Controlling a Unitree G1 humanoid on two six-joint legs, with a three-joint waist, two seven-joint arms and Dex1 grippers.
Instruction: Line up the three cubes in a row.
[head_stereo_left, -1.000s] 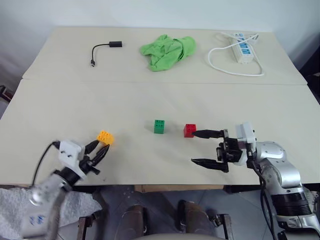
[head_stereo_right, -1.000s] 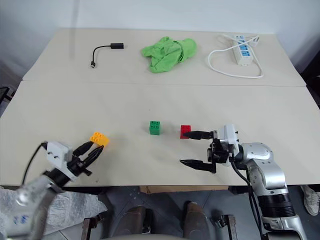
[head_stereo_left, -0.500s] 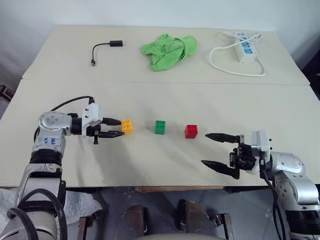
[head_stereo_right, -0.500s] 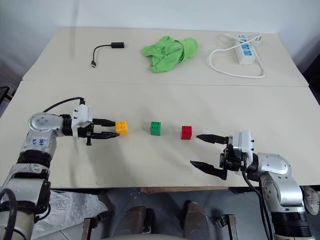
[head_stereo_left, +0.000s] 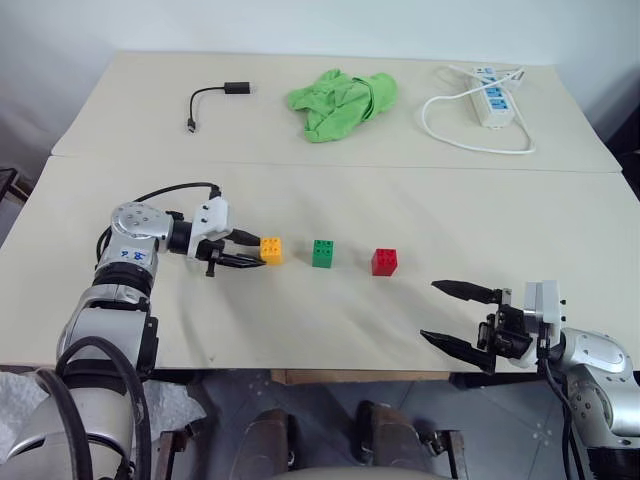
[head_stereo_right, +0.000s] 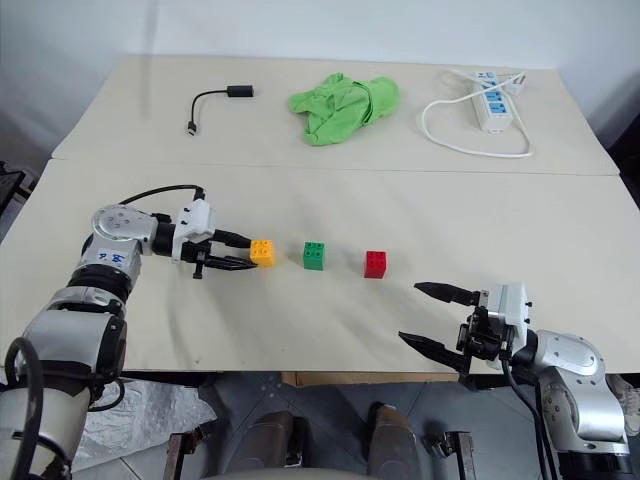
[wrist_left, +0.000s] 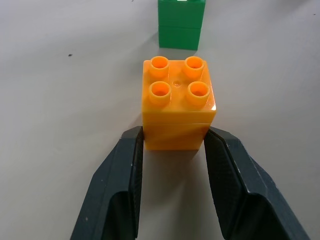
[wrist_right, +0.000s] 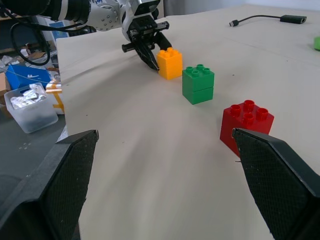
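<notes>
1. Holding the yellow-orange cube (head_stereo_left: 271, 249), the left gripper (head_stereo_left: 250, 250) has its jaws closed on the cube's two sides, and the cube sits flat on the surface (head_stereo_left: 320, 330).
2. A second ago this cube was a little further to the robot's left and slightly closer to the near edge of the surface. Now it sits just beside the green cube (head_stereo_left: 323, 253), with a small gap between them.
3. The green cube is in the middle, and the red cube (head_stereo_left: 385, 262) is on its other side, a little apart.
4. All three cubes now sit in one line that runs along the near edge of the surface, a bit back from it. I think the row is nearly done.
5. The red cube looks a tiny bit closer to the near edge than the other two, so the line may not be fully straight.
6. The right gripper (head_stereo_left: 455, 318) has its jaws wide open and holds nothing. It hangs near the near edge on the robot's right, well apart from the red cube.
7. A second ago one finger of that gripper was right up against the red cube. It has pulled back since then, and the red cube stayed where it was.
8. What is left, I think, is for the left jaws to let go of the yellow-orange cube.
9. At the far side of the surface lie a green cloth (head_stereo_left: 343, 100), a black cable (head_stereo_left: 212, 100) and a white power strip (head_stereo_left: 490, 100). They have not moved.
</notes>
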